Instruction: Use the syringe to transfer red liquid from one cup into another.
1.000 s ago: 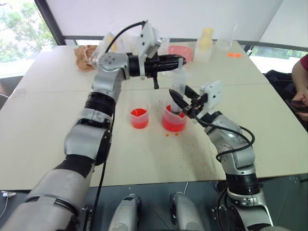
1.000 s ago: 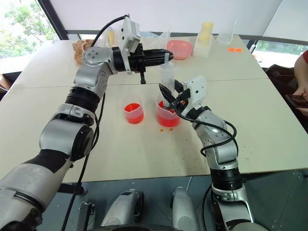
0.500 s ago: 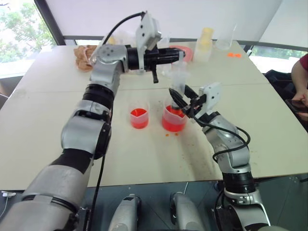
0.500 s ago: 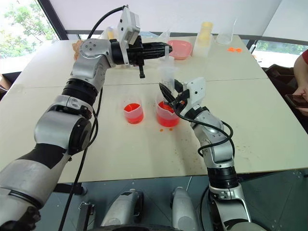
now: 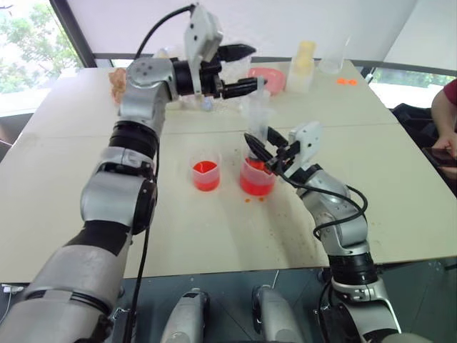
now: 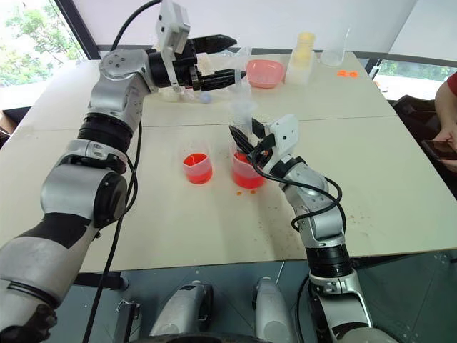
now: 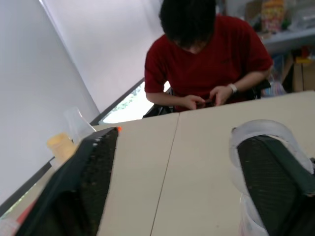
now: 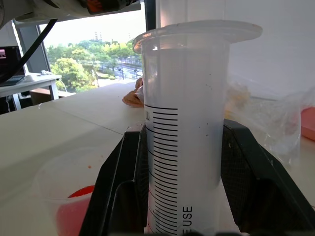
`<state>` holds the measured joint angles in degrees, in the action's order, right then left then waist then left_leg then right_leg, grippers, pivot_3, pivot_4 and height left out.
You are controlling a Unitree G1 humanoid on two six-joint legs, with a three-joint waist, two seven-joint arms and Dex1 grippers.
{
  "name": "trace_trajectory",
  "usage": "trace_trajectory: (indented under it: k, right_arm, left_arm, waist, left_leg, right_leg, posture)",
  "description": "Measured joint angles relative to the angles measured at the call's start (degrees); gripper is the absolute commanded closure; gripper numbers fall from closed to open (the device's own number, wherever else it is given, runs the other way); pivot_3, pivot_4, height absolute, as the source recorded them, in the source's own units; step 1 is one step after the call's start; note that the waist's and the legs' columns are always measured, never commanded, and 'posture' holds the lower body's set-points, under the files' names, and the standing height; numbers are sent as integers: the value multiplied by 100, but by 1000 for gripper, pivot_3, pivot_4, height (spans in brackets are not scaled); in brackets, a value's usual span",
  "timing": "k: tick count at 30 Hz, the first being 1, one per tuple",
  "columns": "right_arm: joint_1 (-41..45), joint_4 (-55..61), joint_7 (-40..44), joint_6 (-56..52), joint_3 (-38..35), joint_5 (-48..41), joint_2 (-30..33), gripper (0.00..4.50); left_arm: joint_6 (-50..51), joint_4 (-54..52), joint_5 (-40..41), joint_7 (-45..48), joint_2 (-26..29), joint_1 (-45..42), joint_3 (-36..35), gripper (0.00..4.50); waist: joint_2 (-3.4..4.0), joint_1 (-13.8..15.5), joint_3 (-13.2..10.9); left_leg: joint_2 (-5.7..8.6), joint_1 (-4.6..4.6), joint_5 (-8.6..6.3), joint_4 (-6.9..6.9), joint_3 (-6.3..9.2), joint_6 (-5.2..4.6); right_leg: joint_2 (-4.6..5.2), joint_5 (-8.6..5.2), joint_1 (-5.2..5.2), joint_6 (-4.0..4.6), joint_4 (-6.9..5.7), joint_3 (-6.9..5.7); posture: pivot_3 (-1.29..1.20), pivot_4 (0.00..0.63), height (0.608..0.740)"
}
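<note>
Syringe (image 8: 184, 132) barrel shows black graduation lines and "USE".

- The syringe (image 8: 187, 128) runs off the bottom edge of the right wrist view, so its tip and lower barrel are cut off; black pads cover the barrel's sides.
- In the head views, the right gripper (image 5: 268, 153) hides the syringe's lower end inside the larger beaker (image 5: 257, 179).
- A person (image 5: 446, 118) at the right edge of the left eye view is cut off.
- Items at the counter's (image 5: 71, 207) far edge, top centre, are too small to identify.
</note>
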<state>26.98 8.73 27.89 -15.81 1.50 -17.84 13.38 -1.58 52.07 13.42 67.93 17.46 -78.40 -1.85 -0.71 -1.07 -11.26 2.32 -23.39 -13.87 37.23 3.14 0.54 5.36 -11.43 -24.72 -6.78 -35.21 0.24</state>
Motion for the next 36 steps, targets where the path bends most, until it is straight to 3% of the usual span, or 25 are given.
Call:
trace_trajectory:
  k: [5,12,20,26,33,36]
  right_arm:
    - [85,15,-19,-292,-133,-120,170,3074]
    - [164,197,-106,-427,-390,-194,335,3074]
    - [1384,269,-455,-599,-486,-666,-391,3074]
    - [1401,7,-159,-567,283,-802,-1107,3074]
    - [1212,-904,355,35,936,-308,-1282,3074]
    - [1177,-1074,471,230,951,-197,-1284,3074]
  left_arm:
    - [1441,-1346,447,279,416,890,-41,49]
    - [3910,-3271,1360,644,1724,2304,-223,49]
    - [4425,-4720,1818,-346,2316,3420,-1173,49]
    - [4637,-5500,2091,-987,2327,4197,-1419,49]
    - [4626,-5678,2364,-1402,2349,4180,-1602,49]
    - [4703,-5524,2633,-1408,2477,3773,-1727,49]
  waist:
    - [1,-33,0]
    - [2,-127,0]
    - [3,-143,0]
    - [1,-108,2]
    - [1,-119,2]
    - [0,-130,2]
  left_leg:
    - [-4,2,0,-2,1,0]
    - [-11,2,1,-2,24,2]
    - [-17,7,7,-12,19,12]
    - [-14,5,12,-11,20,21]
    - [-7,6,14,-12,19,26]
    - [-6,5,16,-12,20,29]
  right_leg:
    - [-3,0,-2,0,-6,5]
    - [-7,0,-8,2,-13,10]
    - [-8,2,-20,6,-22,23]
    - [-2,4,-18,9,-21,22]
    - [-3,5,-20,10,-21,22]
    - [-4,6,-21,11,-21,21]
  posture:
    - [0,150,740]
    - [0,150,740]
    - [0,150,740]
    - [0,150,740]
    - [0,150,740]
    - [0,150,740]
